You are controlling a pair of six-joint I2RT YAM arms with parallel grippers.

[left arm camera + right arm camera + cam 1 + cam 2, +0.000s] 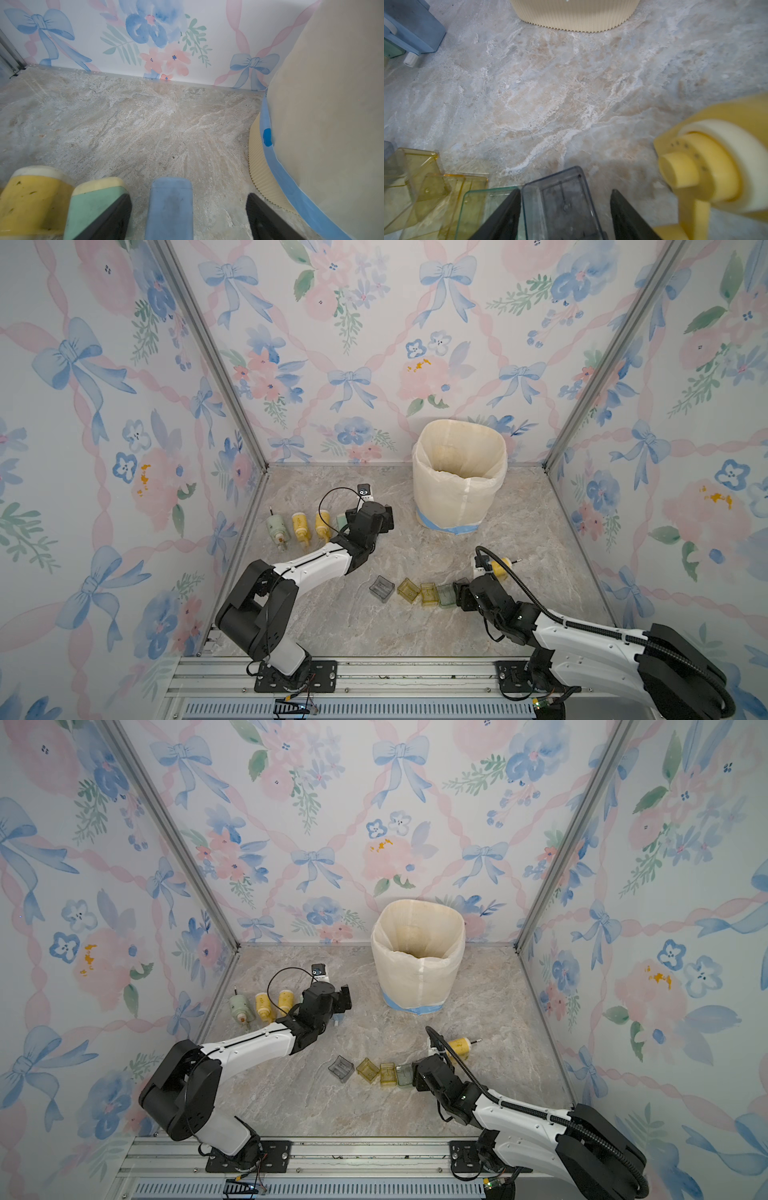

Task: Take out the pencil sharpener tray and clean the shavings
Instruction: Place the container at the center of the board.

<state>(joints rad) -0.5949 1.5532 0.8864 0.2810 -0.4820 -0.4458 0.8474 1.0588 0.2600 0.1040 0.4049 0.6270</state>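
Your right pincer (pixel 565 192) stands over the grey tray (pixel 560 207), jaws parted with a sliver of gap on either side, so it grips nothing. The tray sits on the desk (pixel 415 630) at the end of the row of trays, just beside the green tray (pixel 488 203) and near the yellow sharpener (pixel 699 166). Only smudges show inside it, so I judge it emptied and this step to be the let-go. Your left pincer (pixel 188 199) is spread wide around the blue sharpener (pixel 169 207), clear of it on both sides and holding nothing. One of its fingers overlaps the green sharpener (pixel 93 199) in the wrist view; whether they touch I cannot tell. To finish cleanly, open the right jaws wider before you move, then lift straight up with no sideways sweep, or a finger will likely nudge the green tray or drag the grey one. Raise the left arm the same way, and mind the bin (pixel 453 506) close by
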